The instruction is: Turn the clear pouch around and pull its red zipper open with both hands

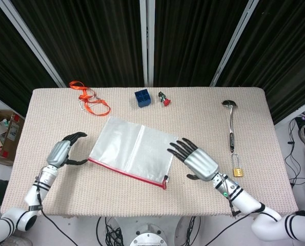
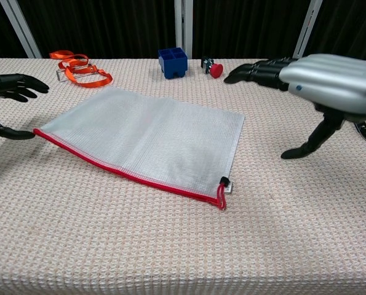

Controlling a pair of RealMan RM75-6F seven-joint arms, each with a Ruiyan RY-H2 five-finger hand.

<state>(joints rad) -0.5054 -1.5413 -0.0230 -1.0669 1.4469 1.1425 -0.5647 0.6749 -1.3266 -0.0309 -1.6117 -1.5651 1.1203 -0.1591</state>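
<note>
The clear mesh pouch (image 1: 130, 149) lies flat on the table, also seen in the chest view as the pouch (image 2: 147, 133). Its red zipper (image 1: 126, 172) runs along the near edge, and the red pull (image 2: 221, 192) sits at the right end. My left hand (image 1: 61, 150) hovers just left of the pouch's left corner, fingers spread, holding nothing; in the chest view the left hand (image 2: 4, 92) shows at the left edge. My right hand (image 1: 197, 160) is to the right of the pouch, fingers apart and empty, raised above the cloth as the right hand (image 2: 318, 83).
At the back lie an orange lanyard (image 1: 88, 100), a blue block (image 1: 142, 97) and a small red-capped piece (image 1: 164, 98). A metal spoon (image 1: 230, 125) and a brass padlock (image 1: 237, 169) lie on the right. The table's front edge (image 1: 142, 215) is near both forearms.
</note>
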